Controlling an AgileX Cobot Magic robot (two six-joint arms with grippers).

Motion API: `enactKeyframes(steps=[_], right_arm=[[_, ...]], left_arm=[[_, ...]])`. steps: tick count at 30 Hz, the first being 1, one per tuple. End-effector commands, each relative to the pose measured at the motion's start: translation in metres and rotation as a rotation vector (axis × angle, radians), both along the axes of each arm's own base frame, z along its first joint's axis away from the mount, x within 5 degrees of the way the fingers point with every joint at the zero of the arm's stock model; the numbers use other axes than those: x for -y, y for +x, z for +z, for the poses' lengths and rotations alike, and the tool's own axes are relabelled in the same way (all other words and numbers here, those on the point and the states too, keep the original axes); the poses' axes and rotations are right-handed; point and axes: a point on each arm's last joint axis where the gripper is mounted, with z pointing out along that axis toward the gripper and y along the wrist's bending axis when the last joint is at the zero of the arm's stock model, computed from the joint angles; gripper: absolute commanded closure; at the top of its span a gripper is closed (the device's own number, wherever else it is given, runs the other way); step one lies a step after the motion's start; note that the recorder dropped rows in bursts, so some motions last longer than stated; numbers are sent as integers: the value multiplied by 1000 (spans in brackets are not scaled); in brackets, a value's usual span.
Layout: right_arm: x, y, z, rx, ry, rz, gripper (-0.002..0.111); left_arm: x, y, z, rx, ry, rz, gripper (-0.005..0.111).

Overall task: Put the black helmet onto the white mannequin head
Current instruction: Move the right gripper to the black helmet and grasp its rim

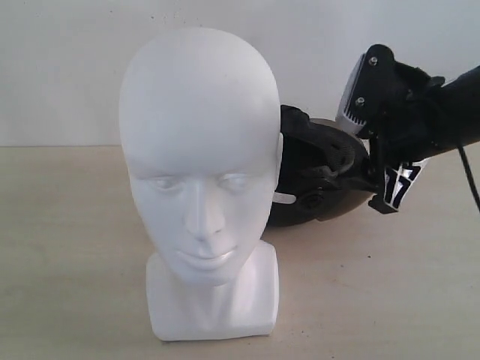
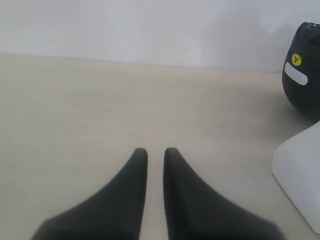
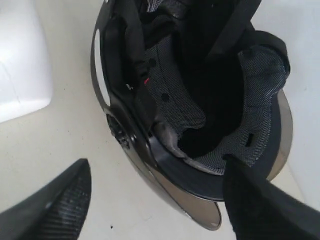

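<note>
The white mannequin head (image 1: 199, 135) stands upright at the front centre of the table, face towards the exterior camera. Its base shows in the left wrist view (image 2: 300, 175) and the right wrist view (image 3: 20, 65). The black helmet (image 1: 319, 180) lies behind it to the right, opening upward, with padding and strap showing (image 3: 200, 75); its edge also shows in the left wrist view (image 2: 302, 75). My right gripper (image 3: 157, 161) is open at the helmet's right side (image 1: 379, 176), its jaws straddling the rim and smoky visor (image 3: 200, 200). My left gripper (image 2: 155, 152) hovers over bare table, fingers nearly together, empty.
The beige table (image 1: 67, 247) meets a white wall (image 1: 60, 67) close behind the helmet. The right arm's cable (image 1: 469, 176) hangs at the far right.
</note>
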Motion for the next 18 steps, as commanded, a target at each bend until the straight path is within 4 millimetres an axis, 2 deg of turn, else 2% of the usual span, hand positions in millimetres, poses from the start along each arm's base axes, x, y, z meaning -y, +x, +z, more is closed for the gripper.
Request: enactKeyframes(steps=[1,4,11,18], right_arm=[[-4,13,-23,-47,-21,-1,38],[-6,20,-32,-79,-35,13,38],[-13,41,-25,-107,-61,73,38],[-12,55,-30,-110,-164,104,38]], left_arm=[[0,0,-1,-1,-11,4,94],[0,0,-1,-1,-11,4,94],[0,0,-1,-1,-11,4,94],[0,0,-1,-1,-11,4,94]])
